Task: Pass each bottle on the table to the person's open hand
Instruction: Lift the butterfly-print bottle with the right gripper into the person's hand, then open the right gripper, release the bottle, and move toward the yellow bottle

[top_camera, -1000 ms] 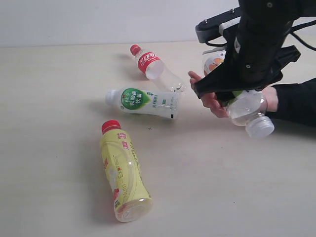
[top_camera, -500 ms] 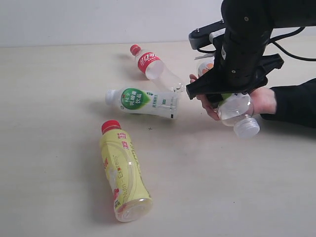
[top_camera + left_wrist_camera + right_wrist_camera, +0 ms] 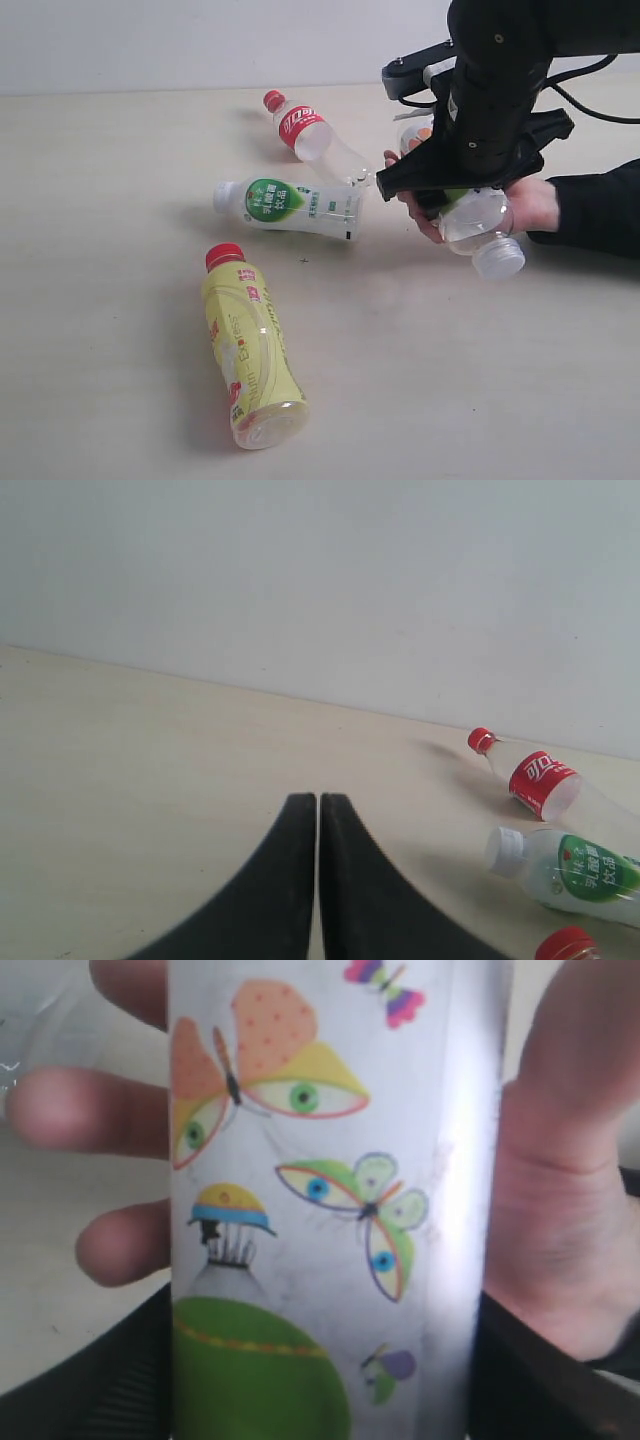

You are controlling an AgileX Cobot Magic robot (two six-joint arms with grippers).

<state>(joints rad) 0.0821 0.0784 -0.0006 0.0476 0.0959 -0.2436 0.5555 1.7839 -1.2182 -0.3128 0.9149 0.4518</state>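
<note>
My right gripper [image 3: 455,192] is opening around the clear picture-label bottle [image 3: 482,222], just over the person's open hand [image 3: 537,203]. In the right wrist view that bottle [image 3: 320,1210] fills the frame between my dark fingers [image 3: 105,1385], and the palm [image 3: 560,1220] and fingertips lie right behind it. On the table [image 3: 100,250] lie the yellow bottle [image 3: 250,350], the green-white label bottle [image 3: 290,207] and the red-label bottle [image 3: 305,132]. The left gripper [image 3: 318,802] is shut with nothing in it, hovering over bare table, apart from the red-label bottle [image 3: 540,780] and the green-label bottle [image 3: 570,870].
A pale wall [image 3: 200,40] rises behind the table's far edge. The person's black sleeve [image 3: 600,205] reaches in from the right. The yellow bottle's red cap [image 3: 565,945] shows at the edge of the left wrist view.
Over the last second my right arm shifted left and slightly down with the picture-label bottle, closer onto the hand. In the last half second almost nothing moved.
</note>
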